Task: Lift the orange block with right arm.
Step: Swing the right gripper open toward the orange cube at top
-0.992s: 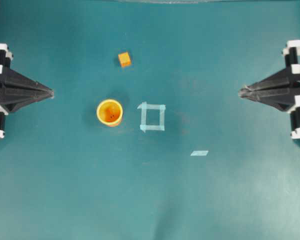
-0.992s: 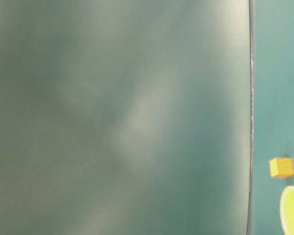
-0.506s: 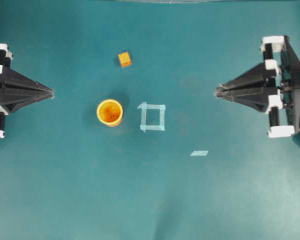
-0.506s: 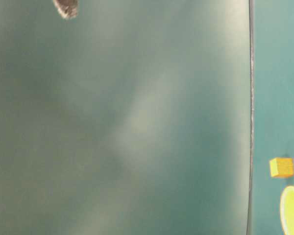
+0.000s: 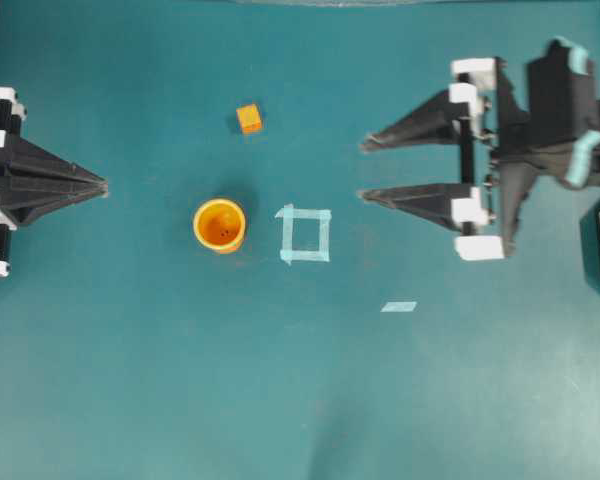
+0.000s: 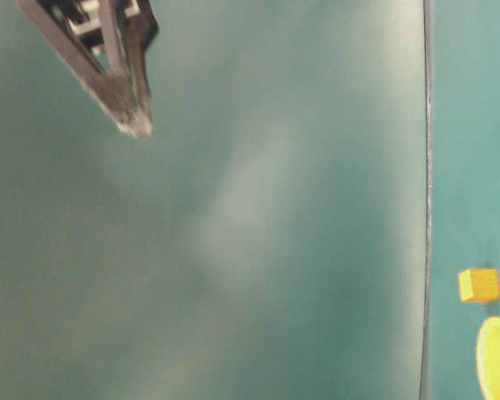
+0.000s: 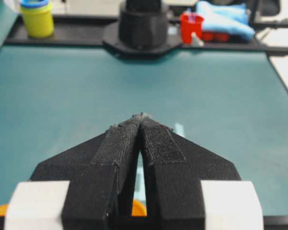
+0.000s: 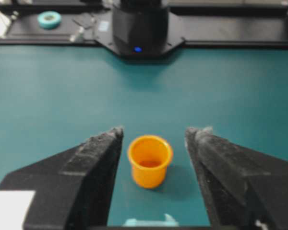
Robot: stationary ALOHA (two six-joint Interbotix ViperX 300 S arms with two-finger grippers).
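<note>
The orange block (image 5: pixel 248 119) is a tiny cube lying on the teal table at the far centre-left; it also shows at the right edge of the table-level view (image 6: pixel 479 285). My right gripper (image 5: pixel 362 171) is open and empty, out over the table well right of the block, and its dark tip shows in the table-level view (image 6: pixel 137 125). In the right wrist view the open gripper (image 8: pixel 156 132) frames the orange cup (image 8: pixel 150 160); the block is out of that view. My left gripper (image 5: pixel 104 185) is shut and empty at the left edge, and its fingers meet in its wrist view (image 7: pixel 142 116).
The orange cup (image 5: pixel 219 225) stands below the block, left of a pale tape square (image 5: pixel 305 234). A tape strip (image 5: pixel 399 306) lies lower right. Each wrist view shows the opposite arm's base (image 8: pixel 140 26) (image 7: pixel 143 26) at the far table edge.
My right arm has reached leftward from the right edge over the table, and its gripper has opened from shut. The left gripper, block and cup have not moved.
</note>
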